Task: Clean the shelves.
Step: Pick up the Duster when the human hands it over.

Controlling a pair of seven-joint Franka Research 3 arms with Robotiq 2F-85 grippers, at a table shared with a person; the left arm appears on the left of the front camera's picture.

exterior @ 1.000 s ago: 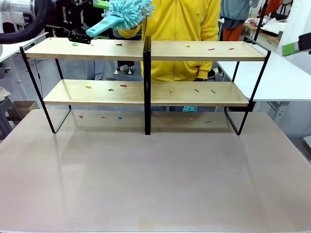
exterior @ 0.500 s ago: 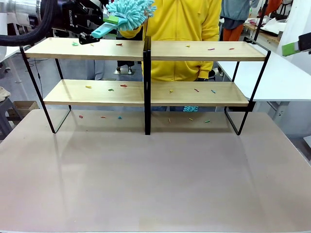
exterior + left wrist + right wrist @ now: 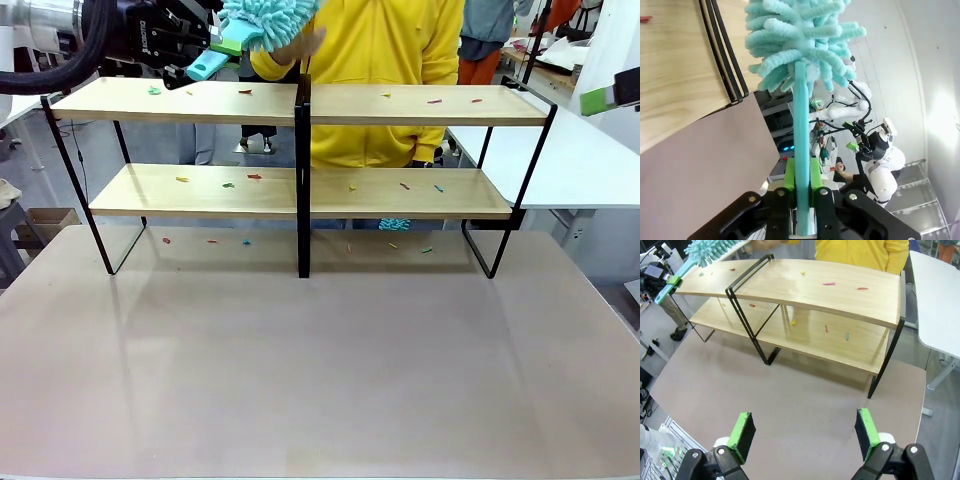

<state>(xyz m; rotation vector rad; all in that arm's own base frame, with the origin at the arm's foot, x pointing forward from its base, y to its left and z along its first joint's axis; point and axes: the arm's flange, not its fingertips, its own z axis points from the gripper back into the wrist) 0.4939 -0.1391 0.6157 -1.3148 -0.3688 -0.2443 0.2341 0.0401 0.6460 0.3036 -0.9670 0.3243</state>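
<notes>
The shelves (image 3: 400, 104) stand across the far half of the table, two light-wood boards on a black frame, with small coloured scraps (image 3: 434, 100) scattered on both. My left gripper (image 3: 205, 45) hovers above the top board's left end, shut on the handle of a teal fluffy duster (image 3: 265, 14). In the left wrist view the green pads (image 3: 789, 175) clamp the duster's handle (image 3: 801, 125), and the shelves' board (image 3: 675, 75) lies at the left. A person's blurred hand (image 3: 305, 40) is beside the duster head. My right gripper (image 3: 805, 432) hangs open to the right of the shelves (image 3: 840, 290).
A person in a yellow top (image 3: 380, 50) stands behind the shelves. More coloured scraps (image 3: 246, 241) lie on the grey-brown tabletop (image 3: 320, 380) under the lower board. A white table (image 3: 590, 160) stands at the right. The near half of the tabletop is bare.
My left gripper has closed on the duster's handle. The duster has stayed at about the same height. The person's hand has come off the duster head and moved right.
</notes>
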